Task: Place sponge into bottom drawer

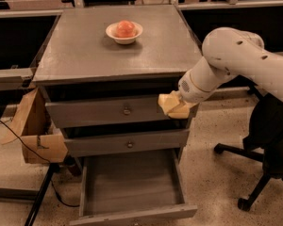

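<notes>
One sponge (166,101) pinched in my fingers (185,112), held out past the counter's (85,55) front edge beside the top drawer (94,113), because the open bottom drawer (132,185) waits below.

Office or lab workspace: grey drawer cabinet (94,113) on a speckled hard floor (212,182). Black castor office chair (269,145) off the worktop's (85,55) right edge, long desks (236,4) behind its rear edge, cardboard box (37,140) below its front-left corner. Gripper (174,107) hangs just under the front-right corner.
</notes>
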Tool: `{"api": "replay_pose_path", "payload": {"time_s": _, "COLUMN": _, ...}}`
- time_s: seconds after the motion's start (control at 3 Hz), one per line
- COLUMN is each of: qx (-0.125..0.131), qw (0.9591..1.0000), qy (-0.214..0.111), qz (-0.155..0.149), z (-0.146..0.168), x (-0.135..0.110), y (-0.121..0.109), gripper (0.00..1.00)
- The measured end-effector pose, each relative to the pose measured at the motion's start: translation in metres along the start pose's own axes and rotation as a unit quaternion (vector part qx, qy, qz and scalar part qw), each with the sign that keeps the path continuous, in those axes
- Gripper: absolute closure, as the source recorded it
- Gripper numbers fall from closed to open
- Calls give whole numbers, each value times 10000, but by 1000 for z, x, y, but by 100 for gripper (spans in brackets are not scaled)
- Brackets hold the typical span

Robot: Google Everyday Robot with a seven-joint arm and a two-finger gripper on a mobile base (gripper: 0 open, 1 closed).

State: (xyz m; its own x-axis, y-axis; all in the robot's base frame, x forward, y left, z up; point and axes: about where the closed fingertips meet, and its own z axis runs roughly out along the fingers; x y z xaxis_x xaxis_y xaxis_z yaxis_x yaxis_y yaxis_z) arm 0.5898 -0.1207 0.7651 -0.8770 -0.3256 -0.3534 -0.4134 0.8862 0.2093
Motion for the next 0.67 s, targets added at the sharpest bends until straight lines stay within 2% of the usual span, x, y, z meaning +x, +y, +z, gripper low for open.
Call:
{"api": "replay_pose_path", "payload": {"time_s": 0.33, "qx": 0, "qw": 10000, "qy": 0, "qz": 0, "z": 0, "x": 0, "y": 0, "gripper": 100}}
{"api": "replay_pose_path", "payload": {"time_s": 0.67, "qx": -113, "qw": 9999, "qy": 43, "qz": 10, "z": 30, "x": 0, "y": 14, "gripper": 100}}
